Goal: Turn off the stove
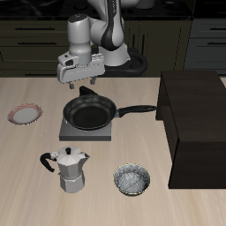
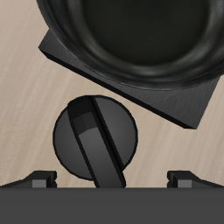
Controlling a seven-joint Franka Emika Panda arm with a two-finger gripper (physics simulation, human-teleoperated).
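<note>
From the front, the pan [image 1: 89, 112] covers most of the stove [image 1: 86, 131], a flat grey square near the middle of the tabletop [image 1: 26, 190]; only its edges show. The claw [image 1: 78, 86] hangs over its back edge, the black knob showing just below it. At the wrist, the black round knob [image 2: 94, 136] lies between the spread, empty fingertips [image 2: 39, 178], its ridge tilted. The pan's rim is cut off.

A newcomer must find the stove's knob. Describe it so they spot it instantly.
Start at the black frying pan mid-table; beneath it lies the flat grey stove. Just behind the stove, under the tool, sits the knob: a round black dial with a raised bar across it.
</note>
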